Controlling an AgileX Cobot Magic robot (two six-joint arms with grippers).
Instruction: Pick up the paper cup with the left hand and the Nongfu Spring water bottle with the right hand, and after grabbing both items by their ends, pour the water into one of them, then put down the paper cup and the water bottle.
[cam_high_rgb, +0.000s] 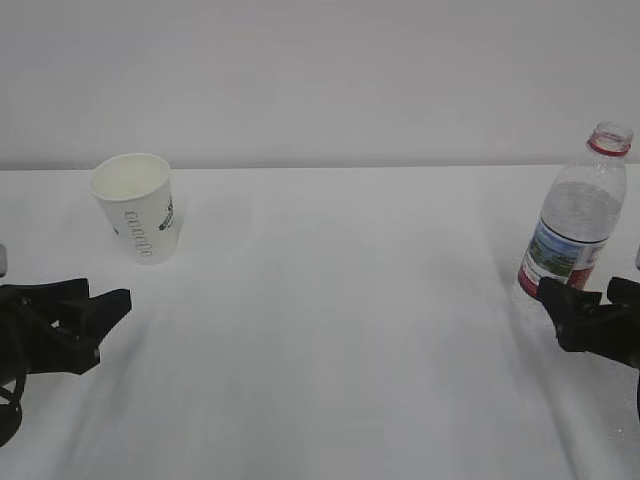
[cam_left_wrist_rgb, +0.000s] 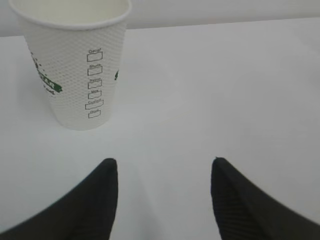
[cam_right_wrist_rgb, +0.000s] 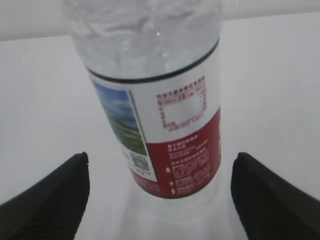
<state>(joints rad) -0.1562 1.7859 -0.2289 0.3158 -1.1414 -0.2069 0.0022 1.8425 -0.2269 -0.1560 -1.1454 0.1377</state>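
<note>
Two black claws are occupying the near edge of the exterior view, one at each lower corner. Left claw (cam_high_rgb: 105, 305) is standing open with nothing between its fingers, and the paper cup (cam_high_rgb: 137, 205) is sitting upright on the white tabletop (cam_high_rgb: 340, 300) ahead of it, near but apart. In the left wrist view the cup (cam_left_wrist_rgb: 75, 65) is appearing up and to the left of the gap between the fingers (cam_left_wrist_rgb: 95, 200), so the claw is not yet lined up on it.

Right claw (cam_high_rgb: 585, 300) is also standing open and gripping nothing. The water bottle (cam_high_rgb: 575, 215) is standing upright, uncapped, just beyond it. In the right wrist view the bottle (cam_right_wrist_rgb: 160, 100) is sitting roughly centred between the two spread fingers (cam_right_wrist_rgb: 55, 195), with clear tabletop showing on both sides of the label. No water is discernible in the cup; the bottle looks mostly full.

Judged from this layout, the step in hand could be either the approach before the grasp or the release after setting down; the frames do not settle which. If grasping is next, the left claw needs to be shifting leftward and forward to bracket the cup, closing gently so the thin wall is not crushed. The right claw needs only to be advancing and closing on the lower body of the bottle.
</note>
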